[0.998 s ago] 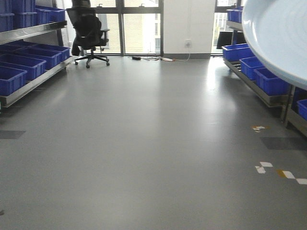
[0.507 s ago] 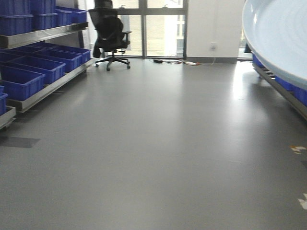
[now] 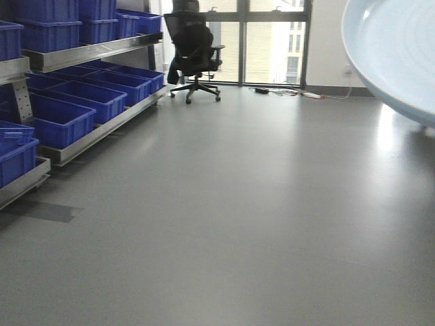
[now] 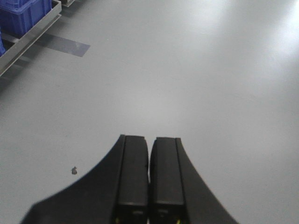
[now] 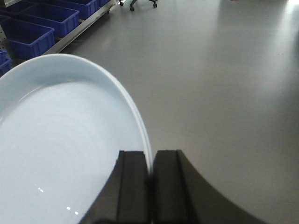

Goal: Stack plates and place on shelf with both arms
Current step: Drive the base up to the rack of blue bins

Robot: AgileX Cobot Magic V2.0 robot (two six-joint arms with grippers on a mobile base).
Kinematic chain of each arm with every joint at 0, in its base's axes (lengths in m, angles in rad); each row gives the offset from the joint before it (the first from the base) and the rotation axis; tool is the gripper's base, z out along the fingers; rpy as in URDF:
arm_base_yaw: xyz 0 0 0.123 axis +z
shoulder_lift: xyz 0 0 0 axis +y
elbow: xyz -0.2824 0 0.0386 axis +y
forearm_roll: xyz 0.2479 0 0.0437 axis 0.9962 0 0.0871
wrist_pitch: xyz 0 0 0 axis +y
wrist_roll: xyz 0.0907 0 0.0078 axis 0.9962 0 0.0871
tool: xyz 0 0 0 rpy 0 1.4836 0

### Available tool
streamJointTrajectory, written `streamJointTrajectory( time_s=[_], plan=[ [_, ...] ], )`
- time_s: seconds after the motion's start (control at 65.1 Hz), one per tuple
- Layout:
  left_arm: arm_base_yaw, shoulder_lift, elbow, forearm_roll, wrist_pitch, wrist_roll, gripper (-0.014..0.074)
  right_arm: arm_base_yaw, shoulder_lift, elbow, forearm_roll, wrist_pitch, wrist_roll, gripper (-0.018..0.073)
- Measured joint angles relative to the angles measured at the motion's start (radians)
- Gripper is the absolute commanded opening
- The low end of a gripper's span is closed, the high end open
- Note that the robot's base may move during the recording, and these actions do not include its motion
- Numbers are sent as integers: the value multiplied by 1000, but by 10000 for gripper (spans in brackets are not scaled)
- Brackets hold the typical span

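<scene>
Pale-blue plate (image 5: 60, 154): rim pinched in right gripper (image 5: 150, 186), held above floor. Left gripper (image 4: 149, 186) closed, empty. Second plate beneath: cannot tell. Steel shelf (image 3: 88, 54) well apart at left; judged mid-carry, placing not yet done.

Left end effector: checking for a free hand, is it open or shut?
Shut: the left end effector has both fingers pressed together, holding nothing.
</scene>
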Motion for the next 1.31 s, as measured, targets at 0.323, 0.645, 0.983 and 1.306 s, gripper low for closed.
streamJointTrajectory(
  time_s=[0.323, 0.645, 0.983, 1.306],
  plan=[
    [0, 0, 0, 0, 0, 0, 85, 0, 0, 0, 0, 0, 0, 57],
    [0, 0, 0, 0, 0, 0, 85, 0, 0, 0, 0, 0, 0, 57],
    [0, 0, 0, 0, 0, 0, 85, 0, 0, 0, 0, 0, 0, 57],
    [0, 0, 0, 0, 0, 0, 85, 0, 0, 0, 0, 0, 0, 57]
  ],
)
